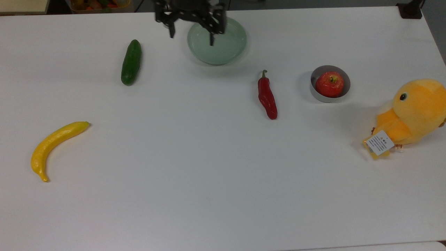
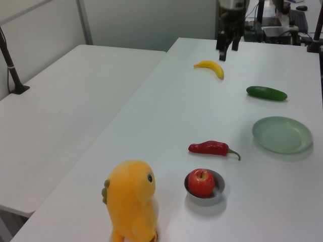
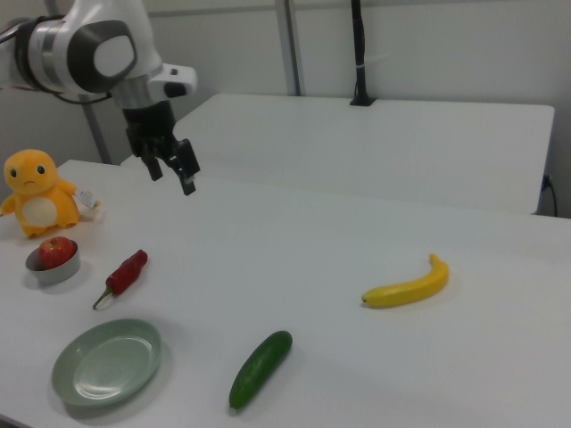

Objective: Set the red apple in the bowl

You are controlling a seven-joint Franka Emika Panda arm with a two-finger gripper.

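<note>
The red apple point(image 1: 329, 84) sits stem-up inside the small grey bowl point(image 1: 315, 96) at the top view's right; nothing touches it. The apple point(image 2: 202, 182) and the bowl point(image 2: 220, 190) also lie near the front in the left view, and the same apple point(image 3: 55, 251) rests in the bowl point(image 3: 55, 271) at the right view's left. My gripper point(image 1: 191, 39) hangs open and empty far from them, high over the table's back edge above the green dish. It is raised in the left view point(image 2: 228, 52) and the right view point(image 3: 171, 176).
A pale green dish point(image 1: 223, 54) sits at the back middle. A red chili point(image 1: 267, 97) lies to the top view's left of the bowl, with a cucumber point(image 1: 131, 62) and a banana point(image 1: 55, 141) further left. An orange plush duck point(image 1: 414, 111) stands to the right of the bowl.
</note>
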